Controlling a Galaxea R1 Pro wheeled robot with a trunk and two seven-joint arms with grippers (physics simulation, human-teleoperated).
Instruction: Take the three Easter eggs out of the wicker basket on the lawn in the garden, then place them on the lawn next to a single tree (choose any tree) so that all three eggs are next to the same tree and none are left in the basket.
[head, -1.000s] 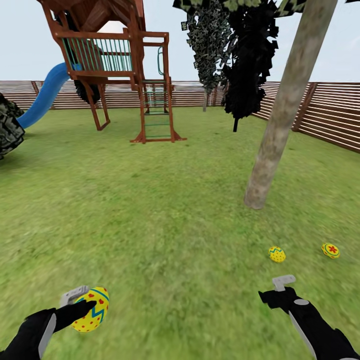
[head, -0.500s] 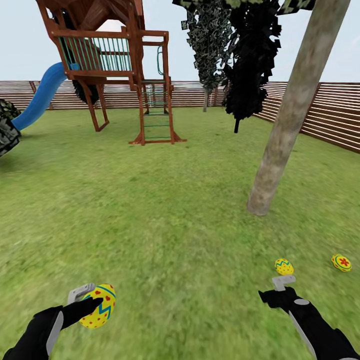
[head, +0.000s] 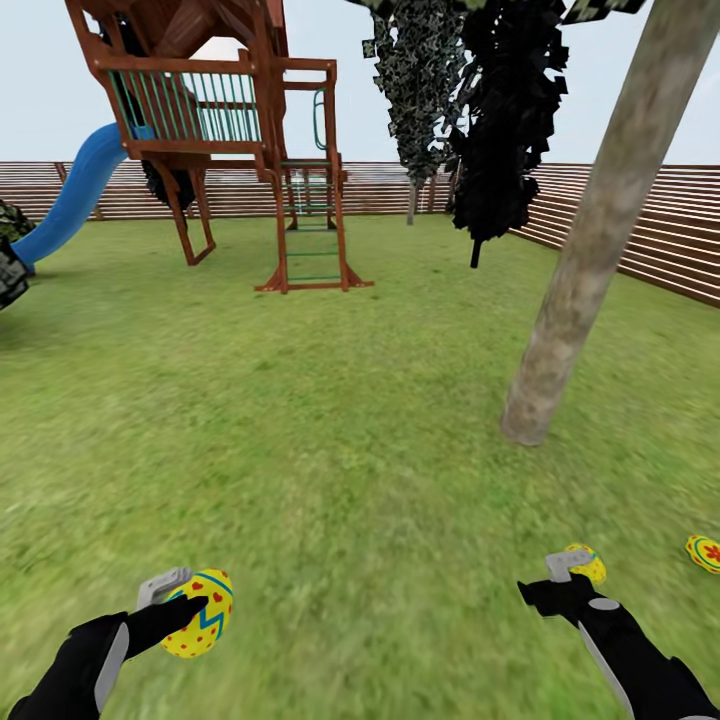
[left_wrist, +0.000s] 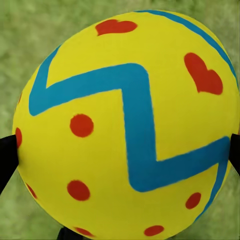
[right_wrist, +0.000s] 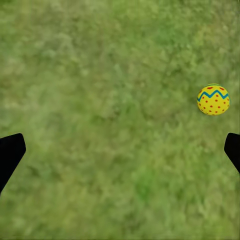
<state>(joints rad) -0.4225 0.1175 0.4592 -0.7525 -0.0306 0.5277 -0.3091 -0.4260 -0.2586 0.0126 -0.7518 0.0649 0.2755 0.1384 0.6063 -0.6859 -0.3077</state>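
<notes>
In the head view, the left gripper (head: 178, 602) pinches 1 Easter egg (head: 203, 626) above the near-left lawn (head: 330, 430); 2 more eggs (head: 586, 562) (head: 705, 551) lie near-right of the slanted tree (head: 590, 260), one just beyond the right gripper (head: 560, 580). The left wrist view has the held egg (left_wrist: 125, 125) between dark fingertips (left_wrist: 7, 157). The right wrist view shows spread jaws over grass and an egg (right_wrist: 213, 99).

tree (head: 590, 250) right | two eggs (head: 588, 562) (head: 704, 551) on lawn (head: 330, 420) before it | playset (head: 215, 120) far left
</notes>
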